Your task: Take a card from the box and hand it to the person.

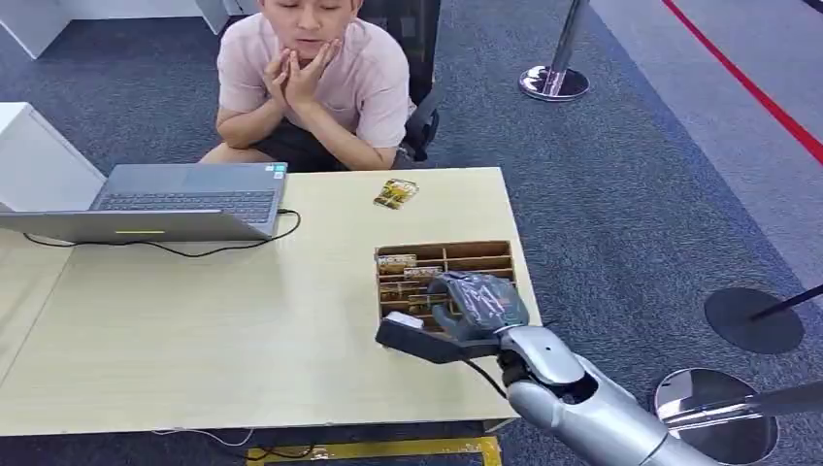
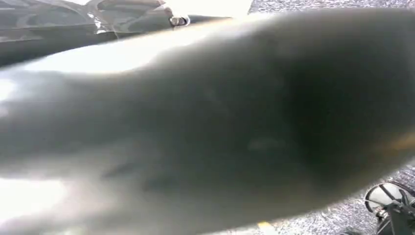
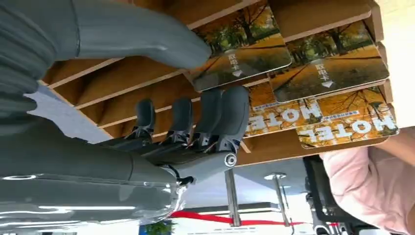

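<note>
Head view: a pale wooden table [image 1: 243, 320] fills the left and centre of the frame. A wooden divided box [image 1: 427, 267] sits right of centre near the table's right edge, with hotel key cards [image 1: 396, 261] lying in its slots. The right hand [image 1: 476, 306] comes in from the lower right on a silver arm and hovers over the box's near right part, fingers bent down toward the compartments; from here it is not clear whether they touch a card. One loose card [image 1: 395, 193] lies on the table above the box, well apart from it, near the far edge. A grey laptop [image 1: 165, 202] stands open at the upper left, a black cable [image 1: 194, 248] trailing from it. A person in a pink shirt [image 1: 315, 78] sits behind the table at top centre, chin propped on both hands.

Left wrist view: a blurred dark grey surface lies close to the lens, so the state of the left hand cannot be told.

Right wrist view: the right hand's thumb [image 3: 142, 36] and dark fingers [image 3: 220, 115] are spread apart, with the near edge of a card between them. The fingertips lie against the box's wooden dividers [image 3: 122, 81] just beside the cards [image 3: 333, 63], which show autumn trees and the word HOTEL.
</note>
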### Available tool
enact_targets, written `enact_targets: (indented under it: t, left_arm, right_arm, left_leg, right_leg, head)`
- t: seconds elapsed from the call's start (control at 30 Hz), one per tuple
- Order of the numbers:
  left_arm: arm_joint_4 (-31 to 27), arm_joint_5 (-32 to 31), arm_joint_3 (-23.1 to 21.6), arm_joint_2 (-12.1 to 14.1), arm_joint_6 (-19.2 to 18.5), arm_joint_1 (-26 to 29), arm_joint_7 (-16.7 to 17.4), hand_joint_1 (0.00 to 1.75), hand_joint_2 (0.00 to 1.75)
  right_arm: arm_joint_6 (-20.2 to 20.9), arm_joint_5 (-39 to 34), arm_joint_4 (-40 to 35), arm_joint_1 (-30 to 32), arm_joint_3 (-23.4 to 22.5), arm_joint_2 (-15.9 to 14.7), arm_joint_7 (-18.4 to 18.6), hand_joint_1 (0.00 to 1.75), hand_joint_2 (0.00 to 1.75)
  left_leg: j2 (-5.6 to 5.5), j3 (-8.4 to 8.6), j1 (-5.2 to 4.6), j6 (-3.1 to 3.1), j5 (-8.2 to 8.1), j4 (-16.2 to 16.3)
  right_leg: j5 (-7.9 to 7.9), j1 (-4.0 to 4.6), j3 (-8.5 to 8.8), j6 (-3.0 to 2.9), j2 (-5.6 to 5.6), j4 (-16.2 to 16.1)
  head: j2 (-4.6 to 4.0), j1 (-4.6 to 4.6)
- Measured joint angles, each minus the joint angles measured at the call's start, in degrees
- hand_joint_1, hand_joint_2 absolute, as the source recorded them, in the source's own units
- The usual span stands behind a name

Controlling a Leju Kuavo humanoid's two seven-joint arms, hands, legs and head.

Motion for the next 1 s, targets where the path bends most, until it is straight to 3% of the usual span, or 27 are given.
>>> enact_targets:
  t: [1.0]
  left_arm:
    - [0.00, -0.02, 0.00, -0.35, 0.00, -0.02, -0.15, 0.00, 0.00]
  right_arm:
    - [-0.02, 0.00, 2.19, -0.70, 0.00, 1.01, 0.33, 0.96, 1.75]
  left_leg:
    - [0.00, 0.01, 0.00, 0.00, 0.00, 0.00]
  right_leg:
    - [0.00, 0.00, 0.02, 0.00, 0.00, 0.00]
  head:
    - [0.00, 0.00]
